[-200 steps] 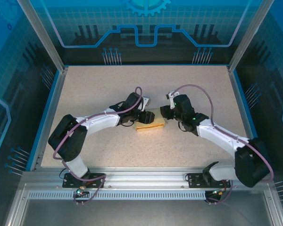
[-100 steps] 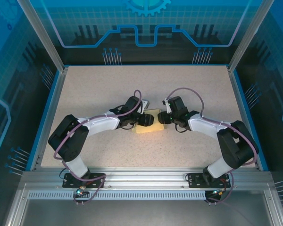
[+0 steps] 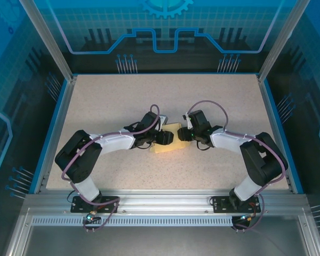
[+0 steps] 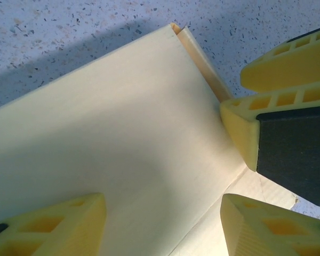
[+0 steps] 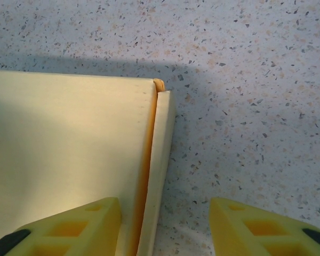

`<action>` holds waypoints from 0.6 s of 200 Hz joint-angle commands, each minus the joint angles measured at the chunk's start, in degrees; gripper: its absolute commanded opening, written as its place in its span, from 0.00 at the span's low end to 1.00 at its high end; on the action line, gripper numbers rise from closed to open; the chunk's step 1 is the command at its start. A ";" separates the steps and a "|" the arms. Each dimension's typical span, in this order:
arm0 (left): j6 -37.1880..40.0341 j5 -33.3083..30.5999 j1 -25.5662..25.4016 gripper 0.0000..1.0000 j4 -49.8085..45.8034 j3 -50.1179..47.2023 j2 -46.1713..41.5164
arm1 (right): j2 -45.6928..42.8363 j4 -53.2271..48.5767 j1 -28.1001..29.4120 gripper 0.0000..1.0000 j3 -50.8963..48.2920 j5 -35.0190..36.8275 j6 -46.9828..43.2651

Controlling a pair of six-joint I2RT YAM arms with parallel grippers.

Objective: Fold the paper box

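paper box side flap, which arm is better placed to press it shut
Likely right: the right gripper straddles the loose flap of the paper box; the left gripper sits over its flat panel.

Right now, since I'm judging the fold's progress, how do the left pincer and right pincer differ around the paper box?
The left pincer spans the broad panel of the paper box; the right pincer straddles its edge flap, one finger over the table. The left pincer reaches from the box's left, the right pincer from its right. Both stand open.
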 commanded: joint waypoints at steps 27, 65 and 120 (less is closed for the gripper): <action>0.58 -3.57 -0.45 0.66 0.49 0.96 -3.18 | -5.21 -5.50 0.78 0.49 1.74 2.04 -3.02; 4.04 -5.85 1.36 0.72 0.16 2.39 -5.40 | -10.65 -10.91 4.61 0.51 2.79 5.71 -5.51; 7.88 -3.09 6.43 0.76 -2.76 8.30 -1.04 | -18.09 -16.47 9.17 0.59 -0.38 9.10 -6.15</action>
